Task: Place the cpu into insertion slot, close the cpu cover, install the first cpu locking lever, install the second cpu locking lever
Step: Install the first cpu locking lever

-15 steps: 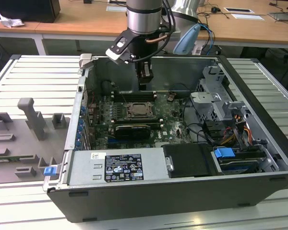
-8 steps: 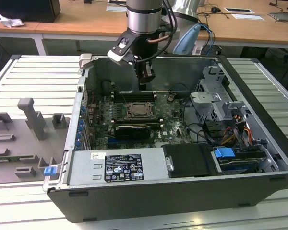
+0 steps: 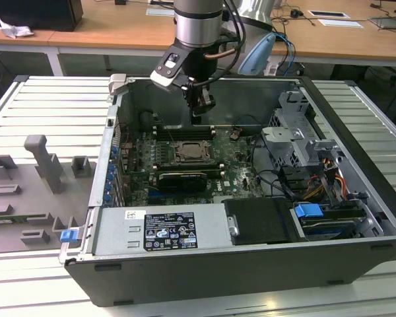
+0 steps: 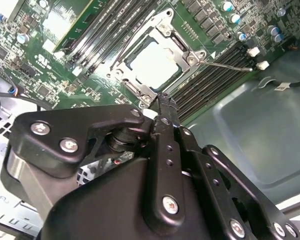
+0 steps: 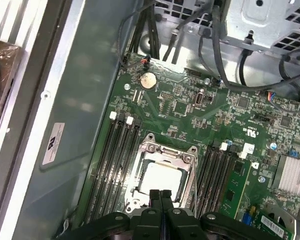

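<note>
Cpu (image 5: 162,178) under cpu cover (image 5: 162,149) in both wrist views; tool (image 5: 160,193) above

one cpu (image 5: 161,180), one cpu cover (image 5: 166,154), one gripper (image 5: 160,193), one coin battery (image 5: 148,79)

Lab: slatted metal workbench (image 3: 39,105), wooden desks (image 3: 105,33), opened computer case (image 3: 251,290).

The pale silvery cpu (image 5: 160,181) lies flat in the insertion slot (image 3: 193,152), the cpu cover (image 5: 166,150) lowered over it.
</note>
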`<control>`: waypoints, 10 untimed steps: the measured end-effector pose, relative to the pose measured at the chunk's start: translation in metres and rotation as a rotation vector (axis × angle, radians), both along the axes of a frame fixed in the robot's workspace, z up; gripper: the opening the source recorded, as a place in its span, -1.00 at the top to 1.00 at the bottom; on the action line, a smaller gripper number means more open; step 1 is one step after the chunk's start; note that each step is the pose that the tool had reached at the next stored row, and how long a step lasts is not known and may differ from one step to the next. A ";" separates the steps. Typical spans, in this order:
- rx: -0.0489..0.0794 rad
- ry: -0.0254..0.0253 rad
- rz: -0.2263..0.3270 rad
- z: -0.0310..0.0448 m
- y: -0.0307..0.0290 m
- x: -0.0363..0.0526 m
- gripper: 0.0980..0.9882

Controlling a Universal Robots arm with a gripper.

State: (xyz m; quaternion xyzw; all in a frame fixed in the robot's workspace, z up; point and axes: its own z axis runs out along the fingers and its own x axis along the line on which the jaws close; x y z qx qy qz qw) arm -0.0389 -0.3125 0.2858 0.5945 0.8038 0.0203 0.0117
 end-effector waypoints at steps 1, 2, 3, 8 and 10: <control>0.000 0.0000 0.007 0.0000 0.0000 0.0000 0.98; 0.000 -0.0001 0.016 0.0000 0.0000 0.0000 0.98; 0.000 -0.0001 0.031 0.0000 0.0000 0.0000 0.98; 0.000 -0.0001 0.070 0.0000 0.0000 0.0000 0.98; 0.000 -0.0001 0.084 0.0000 0.0000 0.0000 0.98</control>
